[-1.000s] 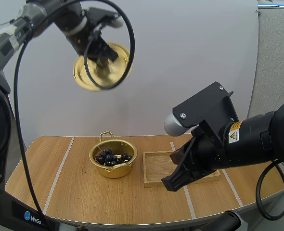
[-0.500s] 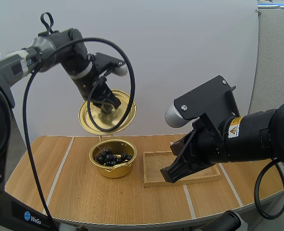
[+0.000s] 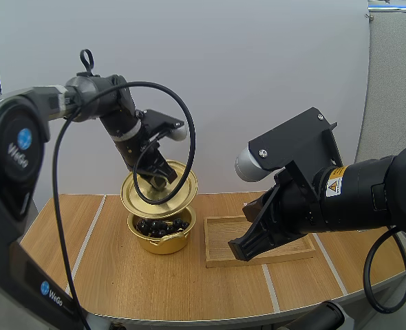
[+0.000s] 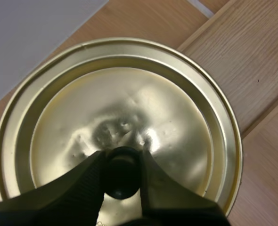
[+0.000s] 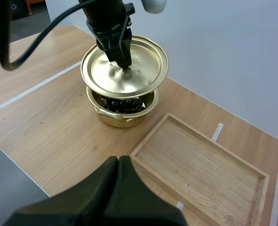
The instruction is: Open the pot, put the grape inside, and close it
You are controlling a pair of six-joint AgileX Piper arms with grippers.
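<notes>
Left pincer (image 4: 121,156) tight on knob (image 4: 122,175) of lid (image 4: 176,94) — grapes (image 5: 120,102) half-hidden in pot (image 5: 122,120) beneath

A wooden table (image 3: 107,275) crossed by pale tape lines lies below the right gripper (image 5: 118,162); a plain white wall (image 3: 258,69) stands beyond it, a grey partition (image 3: 396,82) alongside.

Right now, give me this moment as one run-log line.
left gripper: shut on lid, held just over pot, not seated | grapes: in pot | right gripper: shut, near tray
</notes>
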